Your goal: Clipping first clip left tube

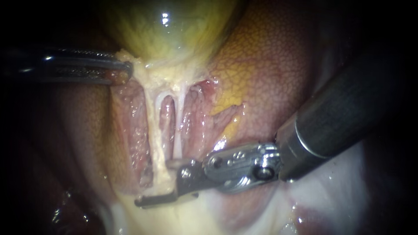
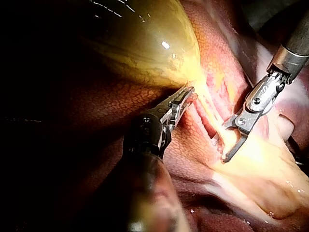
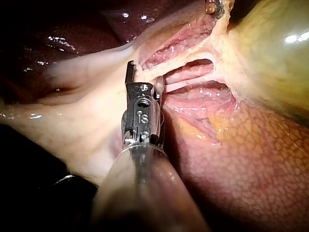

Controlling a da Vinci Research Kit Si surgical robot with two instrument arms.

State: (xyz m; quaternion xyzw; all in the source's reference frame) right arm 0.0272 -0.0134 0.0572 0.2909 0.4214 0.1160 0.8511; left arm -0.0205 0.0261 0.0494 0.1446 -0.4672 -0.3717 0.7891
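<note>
– Endoscope view, please: what sits at the centre?
– Two pale, whitish tubes run side by side down from a glossy yellow-green gallbladder (image 1: 174, 30). They cross raw pink tissue, with mottled reddish-brown liver (image 1: 270, 65) around it. The left tube (image 1: 156, 130) is yellowish and ragged. The right tube (image 1: 177, 130) is thin and smooth.
– Where are the instruments?
– The left instrument (image 1: 126, 72), a slim metal shaft, enters from the left. Its end effector is pinching the gallbladder at its pale neck, both jaws pressed onto the tissue. The right instrument (image 1: 154, 182), a dark shaft with a silver hinged tip, enters from the right. Its end effector is spread, with one jaw on each side of the left tube's lower end and a gap showing.
– Do the wrist views agree?
– Yes. The left wrist view shows the spread jaws straddling that tube low down, well apart from the pinching instrument. The right wrist view shows the silver tip right at the tubes.
</note>
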